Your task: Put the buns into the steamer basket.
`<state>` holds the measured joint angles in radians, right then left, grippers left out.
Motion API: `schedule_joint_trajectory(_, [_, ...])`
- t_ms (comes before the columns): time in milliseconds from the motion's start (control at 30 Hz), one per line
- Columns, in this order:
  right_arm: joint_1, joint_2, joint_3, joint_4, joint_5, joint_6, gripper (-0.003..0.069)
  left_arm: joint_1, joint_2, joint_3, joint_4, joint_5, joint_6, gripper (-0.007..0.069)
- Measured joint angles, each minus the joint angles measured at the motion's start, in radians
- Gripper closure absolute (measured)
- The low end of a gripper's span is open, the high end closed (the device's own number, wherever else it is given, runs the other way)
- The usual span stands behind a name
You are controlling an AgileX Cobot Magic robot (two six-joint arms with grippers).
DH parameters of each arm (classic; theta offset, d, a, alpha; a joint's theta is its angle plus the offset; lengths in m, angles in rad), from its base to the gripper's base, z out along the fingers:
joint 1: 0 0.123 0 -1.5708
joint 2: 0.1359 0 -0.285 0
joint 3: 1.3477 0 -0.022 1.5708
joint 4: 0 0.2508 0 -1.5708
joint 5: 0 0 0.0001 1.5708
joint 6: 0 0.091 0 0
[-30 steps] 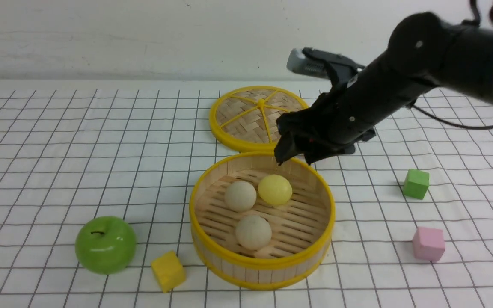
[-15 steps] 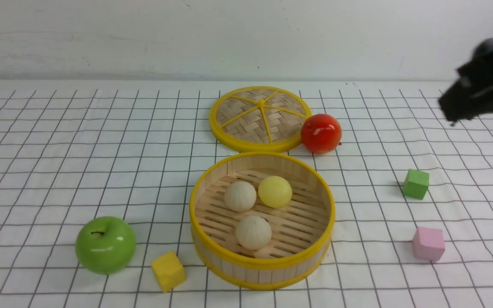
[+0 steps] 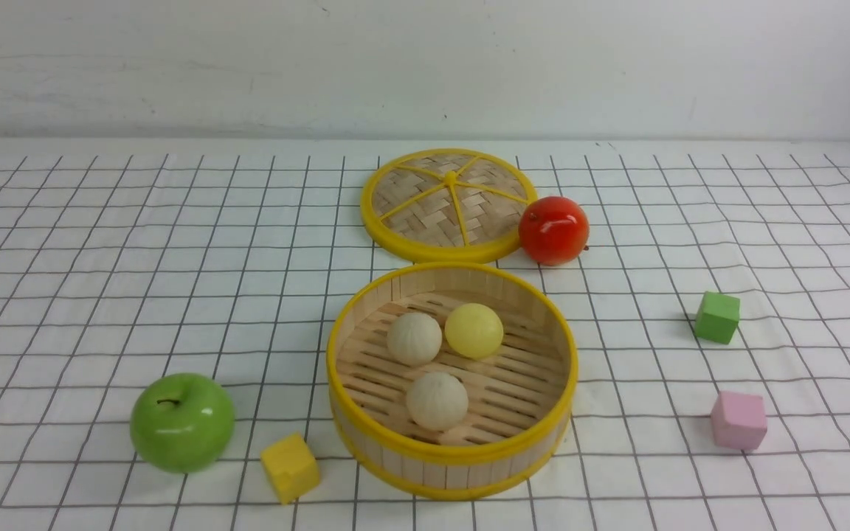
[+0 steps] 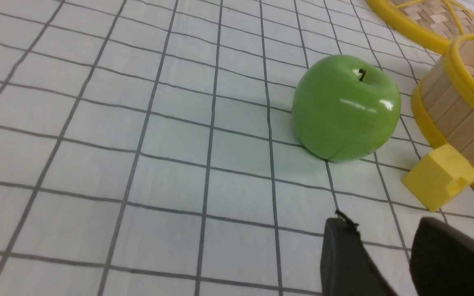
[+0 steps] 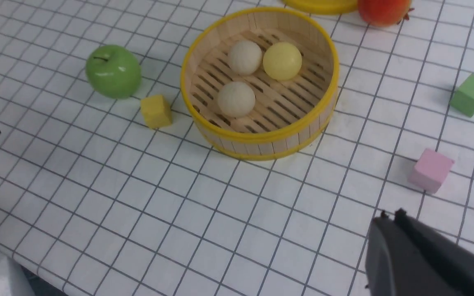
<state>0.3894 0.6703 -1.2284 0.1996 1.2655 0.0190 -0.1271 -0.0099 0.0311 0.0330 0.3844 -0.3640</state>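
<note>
Upright, the steamer basket (image 3: 366, 346) holds three buns (image 3: 437, 400).

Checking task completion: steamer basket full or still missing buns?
Full: all three buns sit on the slat floor inside the steamer basket; none outside.

Three buns are counted: two cream ones (image 3: 414, 338) (image 3: 437, 400) and one pale yellow (image 3: 474, 330). One steamer basket (image 3: 451, 456) and one woven lid (image 3: 448, 204) are seen. One green (image 3: 182, 422) apple and one red (image 3: 553, 230) fruit are counted. Three cubes are counted on the counter (image 3: 85, 280): one yellow (image 3: 290, 467), one green (image 3: 717, 317), one pink (image 3: 739, 420).
</note>
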Motion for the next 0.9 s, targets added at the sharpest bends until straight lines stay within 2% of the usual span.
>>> schedule_joint_trajectory(200, [-0.015, -0.112, 0.001, 0.015, 0.000, 0.000, 0.0673, 0.000, 0.000, 0.000, 0.000, 0.000, 0.000, 0.0386])
schedule_joint_trajectory(333, [-0.165, -0.198, 0.001, -0.017, 0.001, -0.055, 0.0669, 0.000, 0.000, 0.000, 0.000, 0.000, 0.000, 0.0386])
schedule_joint_trajectory(367, [-0.175, -0.202, 0.002, -0.021, 0.001, -0.055, 0.0669, 0.000, 0.000, 0.000, 0.000, 0.000, 0.000, 0.0386])
schedule_joint_trajectory(433, [-0.291, -0.259, 0.039, -0.078, -0.032, -0.121, 0.0669, 0.000, 0.000, 0.000, 0.000, 0.000, 0.000, 0.0386])
schedule_joint_trajectory(500, [-0.374, -0.318, 0.125, -0.103, -0.149, -0.156, 0.0669, 0.000, 0.000, 0.000, 0.001, 0.000, 0.000, 0.0386])
schedule_joint_trajectory(567, [-0.412, -0.371, 0.231, -0.112, -0.278, -0.165, 0.0668, 0.000, 0.000, 0.000, 0.001, 0.000, 0.000, 0.0386])
schedule_joint_trajectory(667, [-0.430, -0.443, 0.413, -0.113, -0.464, -0.168, 0.0664, 0.000, 0.000, 0.000, 0.001, 0.000, 0.000, 0.0386])
schedule_joint_trajectory(833, [-0.437, -0.597, 0.843, -0.113, -0.804, -0.169, 0.0660, 0.000, 0.000, 0.000, 0.001, 0.000, 0.000, 0.0386])
schedule_joint_trajectory(900, [-0.437, -0.629, 0.940, -0.110, -0.861, -0.169, 0.0659, 0.000, 0.000, 0.000, 0.001, 0.000, 0.000, 0.0386])
